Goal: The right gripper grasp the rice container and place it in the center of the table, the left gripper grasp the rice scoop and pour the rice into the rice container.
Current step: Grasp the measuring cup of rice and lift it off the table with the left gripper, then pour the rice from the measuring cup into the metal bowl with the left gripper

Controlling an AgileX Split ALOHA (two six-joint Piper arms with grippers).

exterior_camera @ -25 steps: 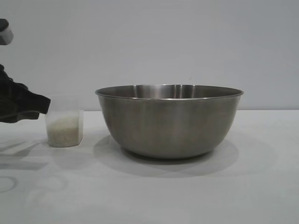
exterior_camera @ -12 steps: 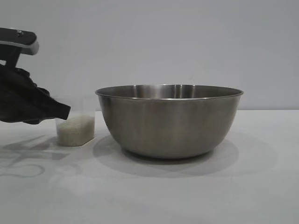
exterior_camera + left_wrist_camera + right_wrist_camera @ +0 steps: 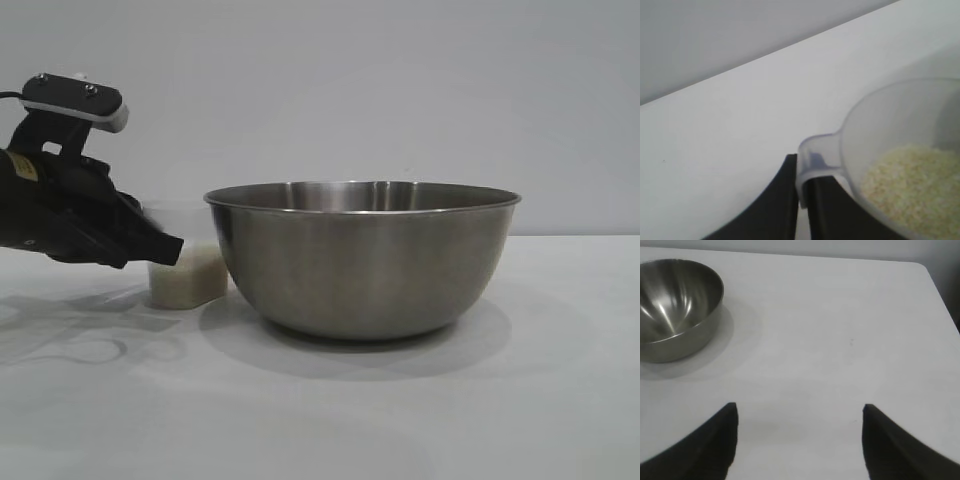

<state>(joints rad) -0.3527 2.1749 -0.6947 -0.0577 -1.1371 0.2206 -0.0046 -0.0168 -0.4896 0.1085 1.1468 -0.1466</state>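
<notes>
Two steps, second in hand: big steel rice container [image 3: 362, 258] sits mid-table [image 3: 420, 420]. Our left gripper [image 3: 802, 200] is clenched on the loop handle of the clear plastic rice scoop [image 3: 187, 268], just beside it. Right gripper [image 3: 799, 440] idles apart, jaws spread. Next we lift, clear the rim, tip the rice [image 3: 910, 182].

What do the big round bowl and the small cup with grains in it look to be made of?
The large round silvery bowl: likely brushed stainless steel, given its dull grey sheen and soft reflections inside. The small translucent cup: probably frosted plastic, since the off-white rice shows through its cloudy wall.
</notes>
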